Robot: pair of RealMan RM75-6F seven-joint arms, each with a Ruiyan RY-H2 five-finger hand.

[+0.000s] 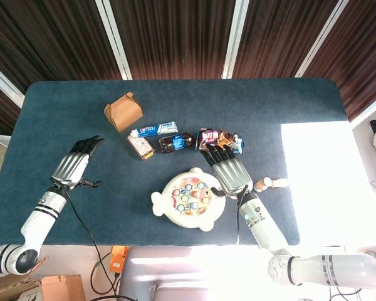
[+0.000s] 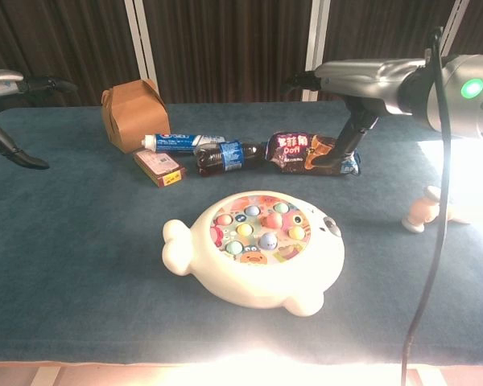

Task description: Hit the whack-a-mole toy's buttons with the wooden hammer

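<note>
I see my right hand (image 1: 229, 170) spread and holding nothing above the toy (image 1: 189, 199), hammer (image 1: 271, 184) on the table (image 1: 62, 119) beside it, left hand (image 1: 72, 166) flat, also spread.

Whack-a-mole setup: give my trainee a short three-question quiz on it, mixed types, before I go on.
1. True or false: the right hand holds the wooden hammer.
2. Which lies nearest the whack-a-mole toy: A) brown box B) toothpaste tube C) wooden hammer?
3. Fill in: the left hand holds ____.

Key: 1 false, the hammer lies on the table beside that hand; 2 C; 3 nothing.
</note>
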